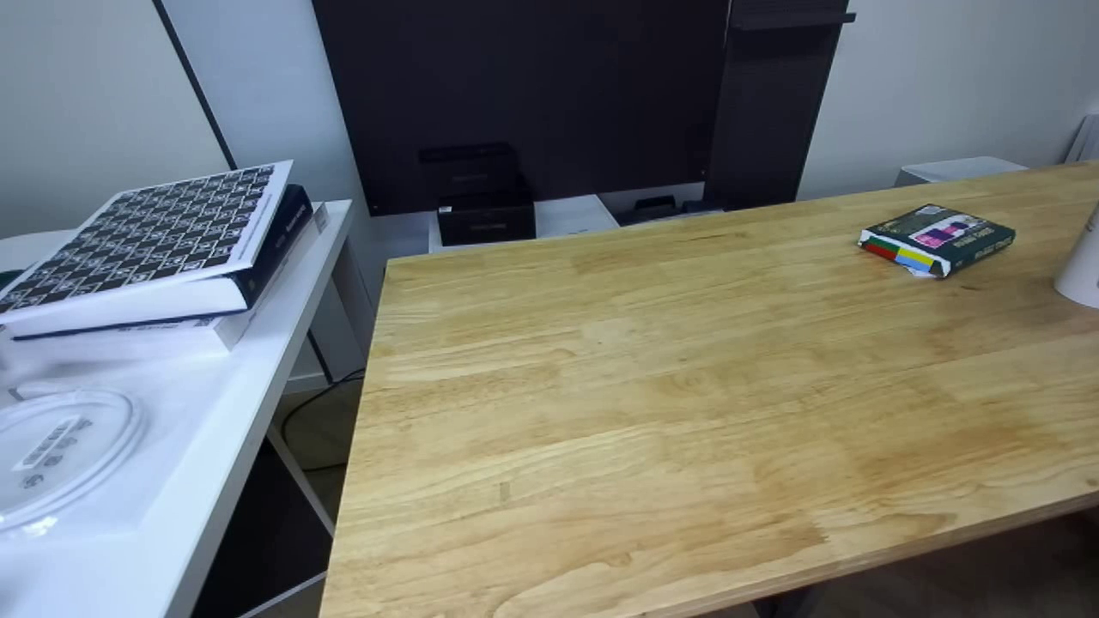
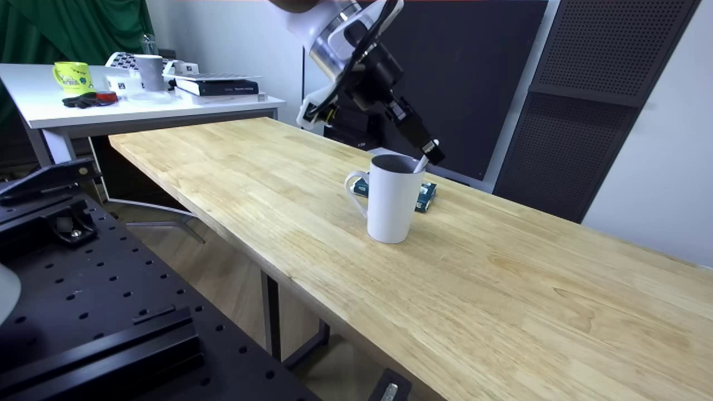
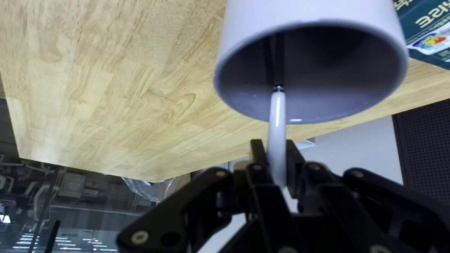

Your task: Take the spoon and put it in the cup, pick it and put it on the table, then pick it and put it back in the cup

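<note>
The white cup (image 2: 392, 206) stands upright on the wooden table (image 2: 501, 289), handle to the left in that exterior view. Only its edge shows at the right border of an exterior view (image 1: 1083, 273). In the wrist view the cup (image 3: 309, 10) has its mouth facing me. The spoon (image 3: 277, 109) has a pale whitish handle that leans out over the rim; its lower end is inside the cup and the bowl is hidden. It also shows in an exterior view (image 2: 421, 164). My gripper (image 3: 276, 151) is shut on the handle's upper end, just above the rim (image 2: 433, 150).
A flat dark green box (image 1: 936, 240) with coloured edges lies on the table close behind the cup (image 2: 426, 197). A white side table (image 1: 283, 343) with stacked books (image 1: 154, 249) stands beyond the table's end. A black perforated bench (image 2: 111, 312) is along the near side.
</note>
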Controlling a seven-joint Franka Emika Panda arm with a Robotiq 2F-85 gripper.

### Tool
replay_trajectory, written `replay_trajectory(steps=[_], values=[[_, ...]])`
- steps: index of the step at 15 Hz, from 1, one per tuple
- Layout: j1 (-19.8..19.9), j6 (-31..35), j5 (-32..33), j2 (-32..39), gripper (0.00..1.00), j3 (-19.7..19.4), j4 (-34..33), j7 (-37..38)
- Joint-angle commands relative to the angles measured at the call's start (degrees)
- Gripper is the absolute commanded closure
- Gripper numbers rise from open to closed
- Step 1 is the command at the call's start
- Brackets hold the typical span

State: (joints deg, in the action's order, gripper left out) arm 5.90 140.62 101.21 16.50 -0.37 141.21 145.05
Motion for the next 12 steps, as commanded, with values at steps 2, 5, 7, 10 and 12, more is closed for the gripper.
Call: replay_trajectory(steps=[2, 5, 7, 10, 12], values=[[0.0, 0.0, -0.4, -0.3, 0.96, 0.4, -0.9, 0.4], [-0.3, 0.6, -1.6, -3.3, 0.96, 0.9, -1.5, -0.6], [-0.8, 1.0, -2.7, -5.8, 0.96, 1.3, -2.3, -0.8], [-1.6, 1.7, -5.5, -9.6, 0.96, 1.7, -3.3, -2.5], [-2.4, 2.5, -8.8, -11.7, 0.96, 1.8, -4.0, -5.0]])
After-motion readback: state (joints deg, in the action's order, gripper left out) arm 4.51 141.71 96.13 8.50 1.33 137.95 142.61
